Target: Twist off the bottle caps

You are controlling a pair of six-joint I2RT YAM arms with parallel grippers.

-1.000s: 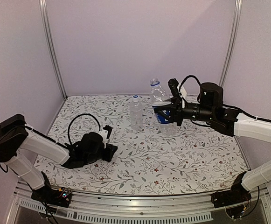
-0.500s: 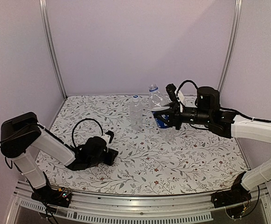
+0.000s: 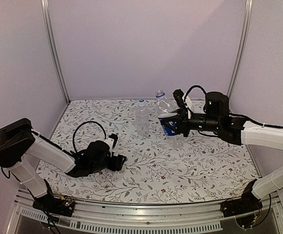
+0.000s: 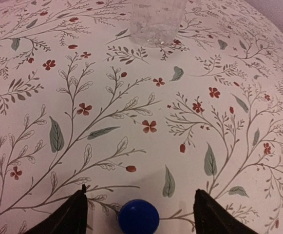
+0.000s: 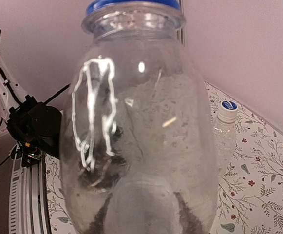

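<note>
My left arm (image 3: 46,152), lower left, and right arm (image 3: 268,134), right of frame: white shells, black joints. A black cable (image 3: 88,122) loops over each wrist. My left fingers (image 4: 68,217) are black, tapering wedges along the bottom edge.

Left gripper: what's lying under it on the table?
A small blue cap lies on the flowered cloth between the open fingers of the left gripper, touching neither. In the overhead view it cannot be seen.
</note>
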